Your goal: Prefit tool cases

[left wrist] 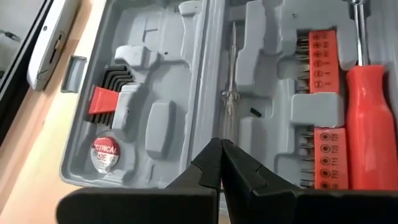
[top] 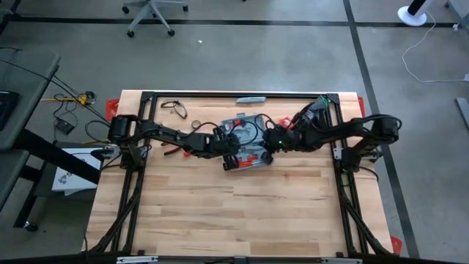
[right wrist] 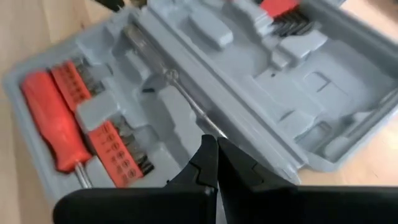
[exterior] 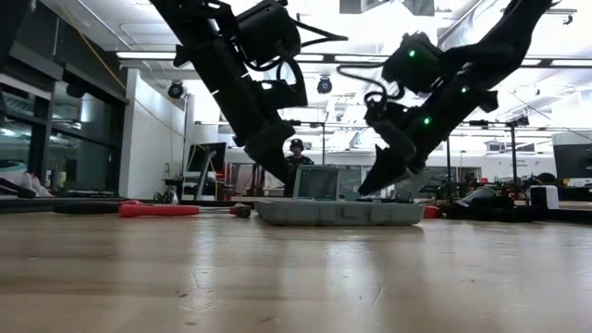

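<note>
The tool case (top: 245, 139) lies open and flat at the middle of the table, its grey moulded inside facing up. In it sit a red-handled screwdriver (left wrist: 372, 124), orange bit strips (left wrist: 323, 56), hex keys in a red clip (left wrist: 109, 93) and a thin metal shaft (right wrist: 186, 102) along the middle ridge. My left gripper (left wrist: 221, 163) is shut and hovers over the case's near-left part (top: 233, 155). My right gripper (right wrist: 216, 158) is shut and slants down over the middle ridge (top: 264, 156). In the low view the case (exterior: 338, 213) rests flat on its underside. My right gripper's shut tips come slanting down from the table's right, right beside the thin metal shaft on the case's middle ridge (right wrist: 211, 127). Whether they touch the shaft or the ridge, I cannot tell. My left gripper appears clear of the case.
A red-handled tool (exterior: 157, 210) lies on the table left of the case. A pair of black glasses and a slim grey-blue bar (top: 250, 99) lie near the far edge. The near half of the wooden table (top: 234, 213) is bare wood.
</note>
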Robot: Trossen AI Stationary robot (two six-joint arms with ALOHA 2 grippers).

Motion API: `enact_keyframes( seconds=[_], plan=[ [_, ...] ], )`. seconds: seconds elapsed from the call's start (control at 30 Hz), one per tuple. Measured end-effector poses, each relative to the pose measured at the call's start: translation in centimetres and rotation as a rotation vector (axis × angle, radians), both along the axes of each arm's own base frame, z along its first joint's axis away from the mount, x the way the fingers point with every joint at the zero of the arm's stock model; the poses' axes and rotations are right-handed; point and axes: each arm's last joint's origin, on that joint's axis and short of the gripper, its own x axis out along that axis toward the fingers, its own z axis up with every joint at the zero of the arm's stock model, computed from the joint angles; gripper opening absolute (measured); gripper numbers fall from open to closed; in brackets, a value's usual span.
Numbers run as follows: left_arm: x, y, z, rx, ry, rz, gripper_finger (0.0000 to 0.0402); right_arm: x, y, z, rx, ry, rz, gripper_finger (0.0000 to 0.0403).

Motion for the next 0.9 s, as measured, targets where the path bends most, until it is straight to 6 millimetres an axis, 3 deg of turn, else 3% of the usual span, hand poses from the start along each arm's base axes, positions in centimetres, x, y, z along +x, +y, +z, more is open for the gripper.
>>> enact_keyframes(
  seconds=[0.57,0.77,0.9],
  plan=[
    [0.0,0.0,0.0,0.01,0.009,-0.019,0.0,2.1,-0.8,-2.0,-0.018,0.059,0.003,0.0],
    [0.0,0.3,-0.1,0.003,0.054,-0.135,0.0005,2.2,-0.8,-2.8,-0.001,0.078,-0.005,0.0],
    [-0.1,0.5,-0.2,-0.013,0.094,-0.231,0.0032,2.2,-0.8,-3.1,0.009,0.084,-0.007,0.0]
  ],
)
